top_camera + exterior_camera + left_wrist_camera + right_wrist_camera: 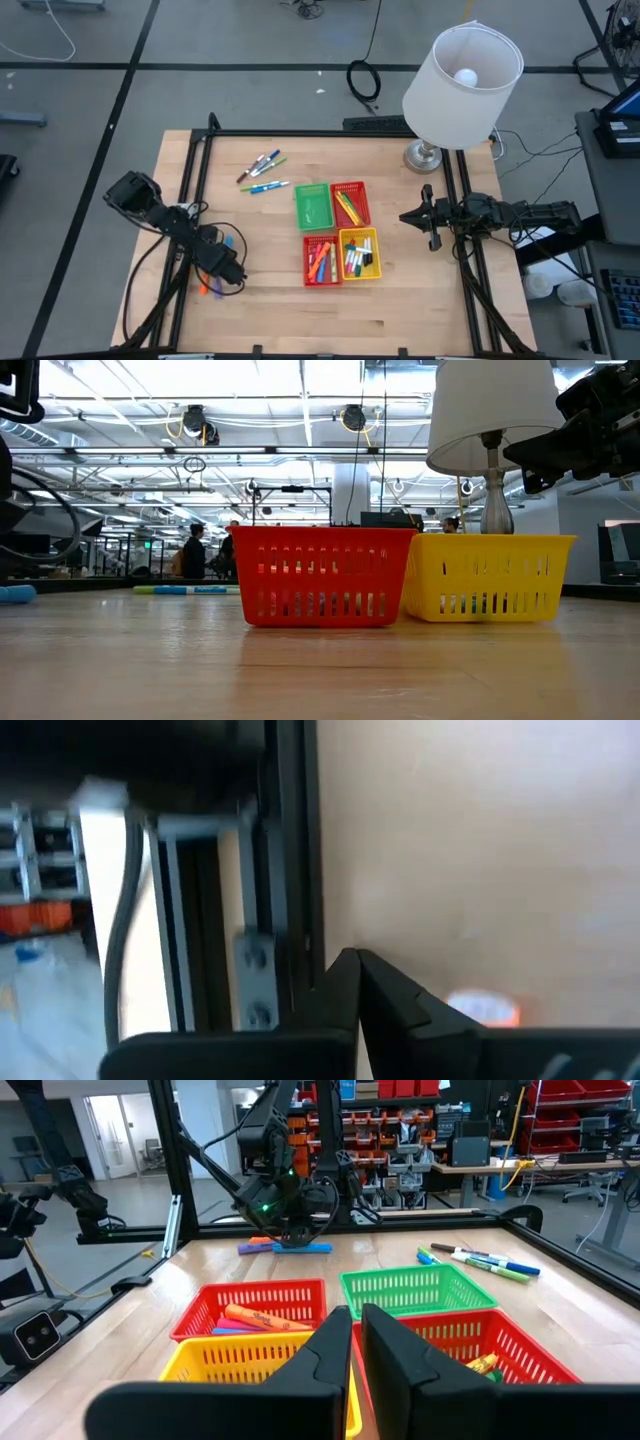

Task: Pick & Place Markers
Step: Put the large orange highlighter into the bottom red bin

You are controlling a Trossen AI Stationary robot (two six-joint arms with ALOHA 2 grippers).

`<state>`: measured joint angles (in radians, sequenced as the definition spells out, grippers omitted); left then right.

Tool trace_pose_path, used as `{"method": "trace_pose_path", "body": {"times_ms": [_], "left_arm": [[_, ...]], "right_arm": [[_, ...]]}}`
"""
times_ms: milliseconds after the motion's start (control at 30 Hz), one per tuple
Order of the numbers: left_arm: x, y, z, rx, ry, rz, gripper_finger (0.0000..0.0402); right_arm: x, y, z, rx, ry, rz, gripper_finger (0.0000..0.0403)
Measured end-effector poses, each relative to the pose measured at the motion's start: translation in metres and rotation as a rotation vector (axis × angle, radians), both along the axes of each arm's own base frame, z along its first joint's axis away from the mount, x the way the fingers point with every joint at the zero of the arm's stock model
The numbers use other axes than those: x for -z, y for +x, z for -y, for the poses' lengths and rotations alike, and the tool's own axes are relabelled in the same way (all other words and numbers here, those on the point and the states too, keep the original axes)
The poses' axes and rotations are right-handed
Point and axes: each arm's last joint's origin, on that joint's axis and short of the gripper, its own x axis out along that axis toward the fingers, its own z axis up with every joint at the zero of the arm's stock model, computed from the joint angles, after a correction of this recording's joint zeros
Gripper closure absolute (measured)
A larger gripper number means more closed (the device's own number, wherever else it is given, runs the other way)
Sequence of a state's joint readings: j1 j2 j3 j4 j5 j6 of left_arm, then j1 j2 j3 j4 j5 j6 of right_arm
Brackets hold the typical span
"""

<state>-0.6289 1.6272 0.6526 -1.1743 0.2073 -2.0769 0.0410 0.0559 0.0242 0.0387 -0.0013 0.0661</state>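
Standing on a wooden table, four baskets; both jaws closed, empty.

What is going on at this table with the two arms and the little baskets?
A two-armed robot is sorting markers into four small baskets at mid-table. The left hand is down by the table's left edge, over a few loose markers there, fingers closed. The right hand waits beside the baskets, fingers closed, holding nothing. More markers lie loose behind the baskets.
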Motion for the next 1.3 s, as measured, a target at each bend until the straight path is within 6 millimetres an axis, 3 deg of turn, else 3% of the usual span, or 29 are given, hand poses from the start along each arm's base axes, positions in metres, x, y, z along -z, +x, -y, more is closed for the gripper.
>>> {"method": "trace_pose_path", "body": {"times_ms": [167,333,433,533,800,933,1100,1300], "left_arm": [[-0.023,0.006,0.003,0.040,-0.001,0.027,0.0383],[-0.055,0.010,0.011,0.105,-0.053,0.143,0.0396],[-0.062,0.010,0.018,0.082,-0.184,0.274,0.0394],[-0.064,0.005,0.023,0.048,-0.231,0.349,0.0364],[-0.051,-0.015,0.034,-0.070,-0.210,0.295,0.0249],[-0.041,-0.020,0.034,-0.065,-0.207,0.312,0.0210],[-0.027,-0.023,0.036,-0.058,-0.256,0.364,0.0196],[-0.012,-0.027,0.036,-0.067,-0.293,0.427,0.0222]], "right_arm": [[0.000,0.000,0.000,-0.001,0.000,0.000,0.0385],[0.000,0.000,0.000,0.000,0.000,0.000,0.0385],[0.000,0.000,0.000,0.000,0.000,0.000,0.0385],[0.000,0.000,0.000,0.000,0.000,0.000,0.0385],[0.000,0.000,0.000,0.000,0.000,0.000,0.0385],[0.000,0.000,0.000,0.000,0.000,0.000,0.0385],[0.000,0.000,0.000,0.000,0.000,0.001,0.0385],[0.000,0.000,0.000,0.000,0.000,0.000,0.0385]]}}
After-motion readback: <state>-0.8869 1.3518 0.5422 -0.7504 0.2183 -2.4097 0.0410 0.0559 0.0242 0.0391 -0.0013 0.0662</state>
